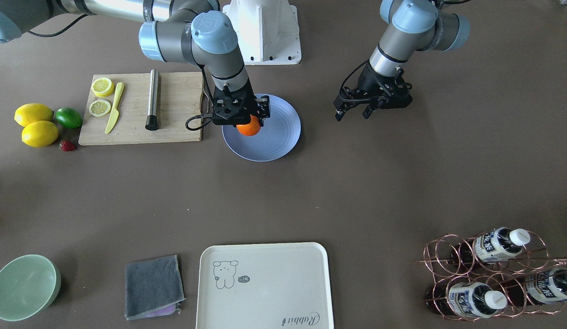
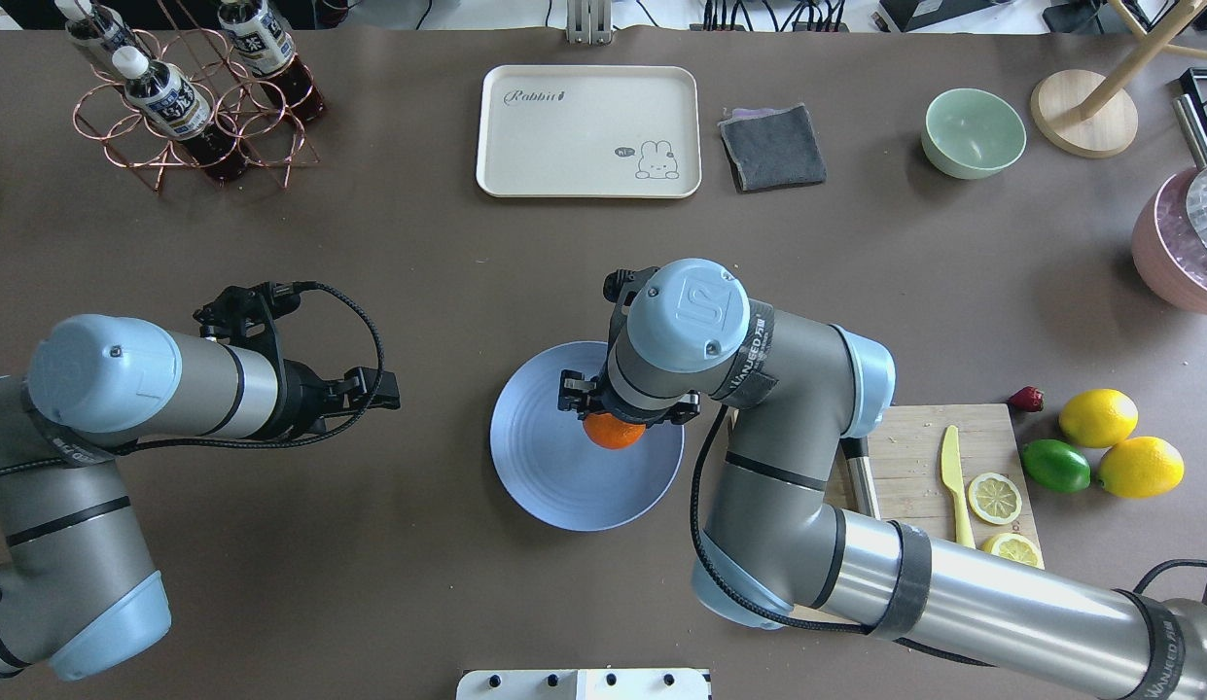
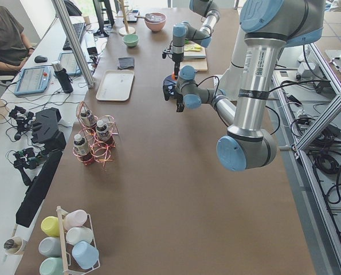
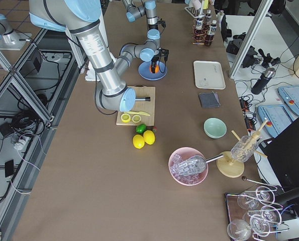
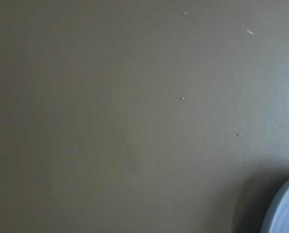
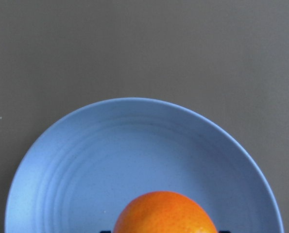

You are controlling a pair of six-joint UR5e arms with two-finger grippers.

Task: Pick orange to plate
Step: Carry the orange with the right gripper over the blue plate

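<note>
Orange (image 6: 164,213) clamped in right tool (image 1: 245,120), over blue plate (image 1: 276,139); left tool (image 1: 352,114) spread apart, beside plate

Reaching in with the right gripper (image 1: 249,124), pointing down, squeezing the orange (image 1: 249,130). Holding the left gripper (image 1: 352,114) off to the side, jaws apart.

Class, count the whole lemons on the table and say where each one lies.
2. One lemon lies beside the lime, off the cutting board's end; the other lemon lies next to it, near the strawberry. None seems hidden.
</note>
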